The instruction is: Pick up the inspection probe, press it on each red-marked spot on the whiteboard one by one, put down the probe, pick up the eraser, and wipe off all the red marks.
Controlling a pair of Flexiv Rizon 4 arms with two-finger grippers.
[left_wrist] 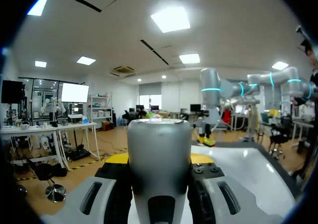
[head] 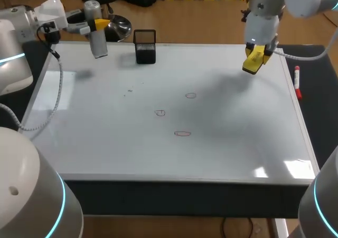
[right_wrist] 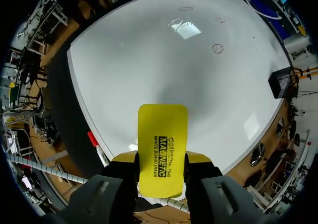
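Eraser sits clamped in right pincer, probe in left pincer.

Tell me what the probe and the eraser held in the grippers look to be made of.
Probe: likely metal or coated plastic, satin silver-grey; soft, even sheen on its rounded body. Eraser: probably hard plastic shell, smooth yellow; crisp edges and black print on its flat face.
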